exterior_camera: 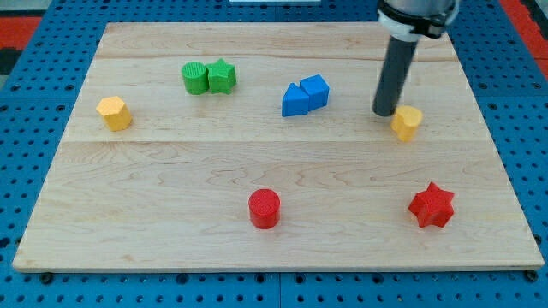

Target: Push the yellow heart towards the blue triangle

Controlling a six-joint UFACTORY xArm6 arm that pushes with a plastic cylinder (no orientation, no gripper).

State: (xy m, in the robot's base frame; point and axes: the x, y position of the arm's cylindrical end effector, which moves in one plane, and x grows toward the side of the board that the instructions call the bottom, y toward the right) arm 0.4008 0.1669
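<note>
The yellow heart lies at the right of the wooden board. The blue triangle sits near the board's upper middle, touching a blue cube-like block on its upper right. My tip rests on the board just left of the yellow heart, touching it or nearly so. The tip stands between the heart and the blue triangle, about a hundred pixels to the right of the triangle.
A green cylinder and a green star touch at upper left. A yellow hexagon-like block lies at the far left. A red cylinder and a red star lie near the bottom.
</note>
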